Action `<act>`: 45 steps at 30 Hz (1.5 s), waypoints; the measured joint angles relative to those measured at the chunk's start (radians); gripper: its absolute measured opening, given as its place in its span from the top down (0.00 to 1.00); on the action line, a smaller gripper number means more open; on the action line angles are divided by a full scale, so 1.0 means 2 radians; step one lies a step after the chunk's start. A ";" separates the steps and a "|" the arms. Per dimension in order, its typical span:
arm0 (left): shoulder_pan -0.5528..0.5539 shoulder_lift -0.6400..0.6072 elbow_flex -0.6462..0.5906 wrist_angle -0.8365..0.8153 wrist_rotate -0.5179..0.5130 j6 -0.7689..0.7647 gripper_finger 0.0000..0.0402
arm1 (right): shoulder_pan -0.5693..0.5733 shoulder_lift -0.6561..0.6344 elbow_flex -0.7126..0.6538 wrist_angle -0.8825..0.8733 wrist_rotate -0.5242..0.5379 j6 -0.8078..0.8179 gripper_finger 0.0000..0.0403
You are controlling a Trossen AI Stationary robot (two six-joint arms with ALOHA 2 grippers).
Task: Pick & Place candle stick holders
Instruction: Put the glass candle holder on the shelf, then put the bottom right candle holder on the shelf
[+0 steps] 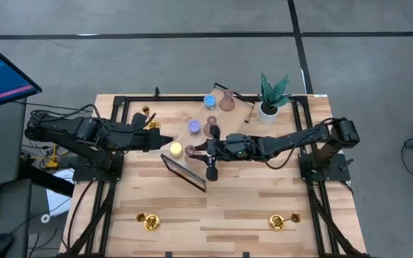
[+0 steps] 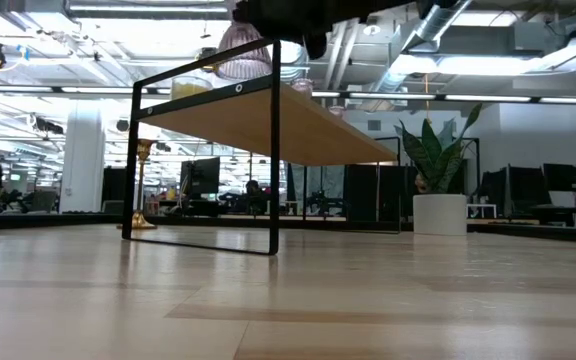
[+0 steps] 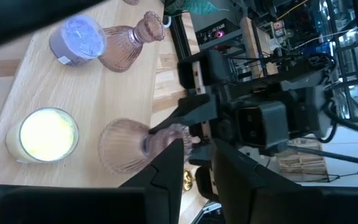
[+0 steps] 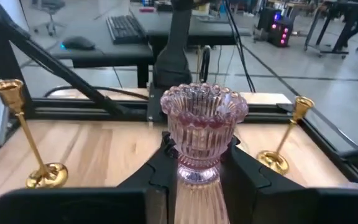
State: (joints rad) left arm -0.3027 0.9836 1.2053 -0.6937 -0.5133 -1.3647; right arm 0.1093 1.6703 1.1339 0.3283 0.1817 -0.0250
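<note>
We see a ribbed, dusty-pink glass holder (image 4: 201,127) with a flared, scalloped mouth, standing upright between the right gripper's (image 4: 194,163) dark fingers, which are closed on its narrow neck. In the high view that gripper (image 1: 212,147) sits mid-table, over the wooden shelf (image 1: 192,122) with its thin black frame. On the shelf stand a yellow holder (image 1: 176,149), a violet one (image 1: 193,126), a blue one (image 1: 209,102) and two more pink ones (image 1: 226,102), all small and round-bodied. Shiny gold stemmed holders with round bases stand on the table: one (image 1: 148,221) near the left front, one (image 1: 279,221) near the right front, one (image 1: 147,112) at the back left. The left gripper (image 1: 158,136) is just beside the yellow holder; its fingers (image 3: 166,174) are near together with nothing between them.
</note>
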 joint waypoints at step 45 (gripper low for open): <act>-0.002 -0.066 -0.001 -0.046 0.003 0.043 0.99 | 0.033 -0.255 0.002 -0.461 0.183 0.159 0.77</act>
State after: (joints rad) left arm -0.3073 0.8509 1.2041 -0.7860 -0.5079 -1.2789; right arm 0.1756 1.1598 1.1374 -0.5933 0.5487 0.2923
